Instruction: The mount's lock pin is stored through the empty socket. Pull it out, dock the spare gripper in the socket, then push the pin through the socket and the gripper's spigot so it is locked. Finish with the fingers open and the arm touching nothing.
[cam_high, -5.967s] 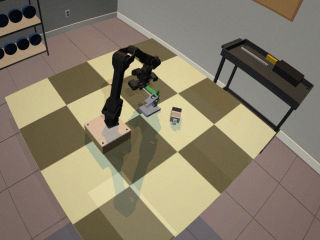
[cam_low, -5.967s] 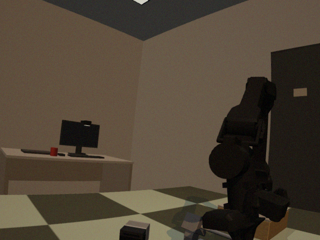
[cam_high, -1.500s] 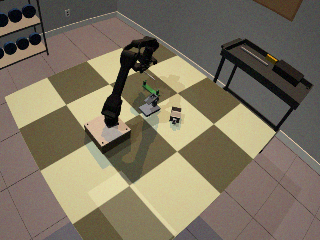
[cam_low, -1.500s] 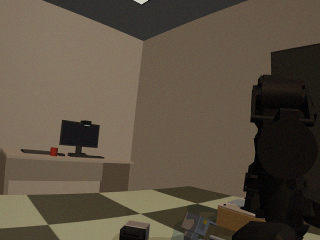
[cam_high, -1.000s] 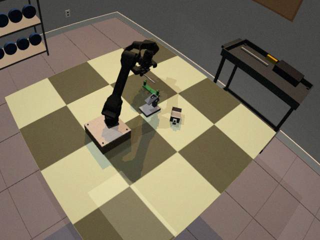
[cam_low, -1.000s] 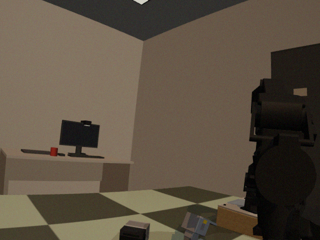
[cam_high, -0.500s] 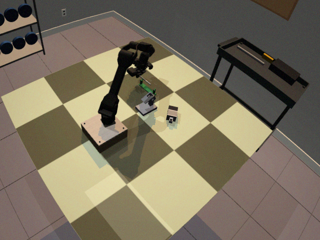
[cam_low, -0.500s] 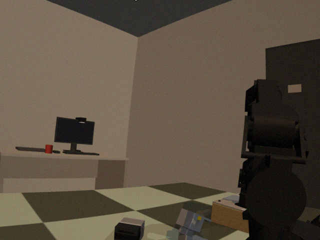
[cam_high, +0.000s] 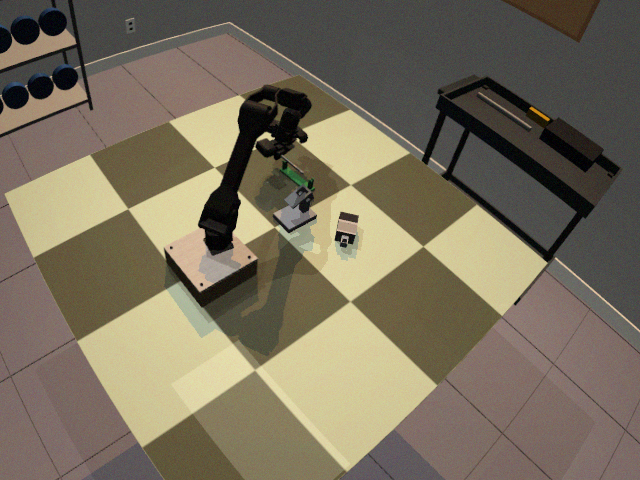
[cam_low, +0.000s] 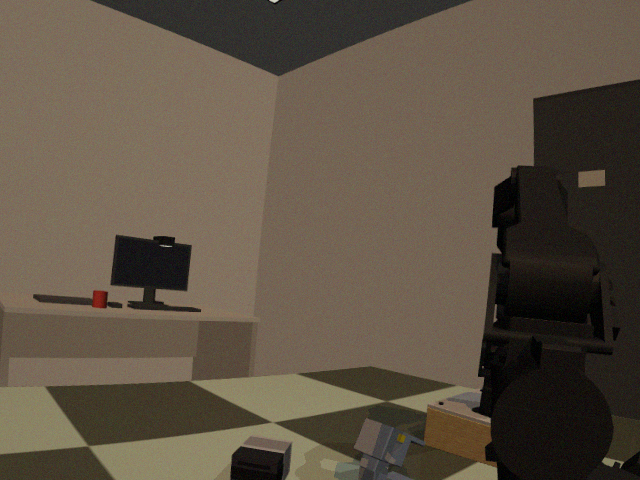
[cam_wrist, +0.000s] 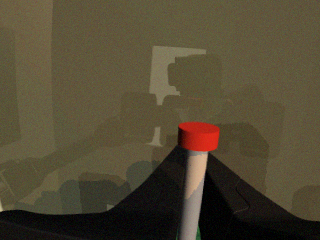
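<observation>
My gripper (cam_high: 280, 154) (cam_wrist: 188, 152) is shut on the lock pin (cam_high: 293, 163) (cam_wrist: 194, 200), a pale rod with a red cap. The wrist view shows the cap just beyond the fingertips. The pin lies along and just over the green two-post rack (cam_high: 296, 178); whether it touches the rack is unclear. The grey mount (cam_high: 290, 218) (cam_low: 368, 439) stands beside the rack, with its tilted socket (cam_high: 298, 195) up and no pin seen through it. The spare gripper (cam_high: 347, 225) (cam_low: 261, 458), a black and pale block, lies on the mat apart from the mount.
The arm's wooden base block (cam_high: 209, 263) (cam_low: 457, 434) stands on the checkered mat, left of the mount in the top view. A dark cart (cam_high: 516, 142) stands by the wall, and a shelf (cam_high: 38, 108) is at the far left. The exterior view shows a desk (cam_low: 222, 316).
</observation>
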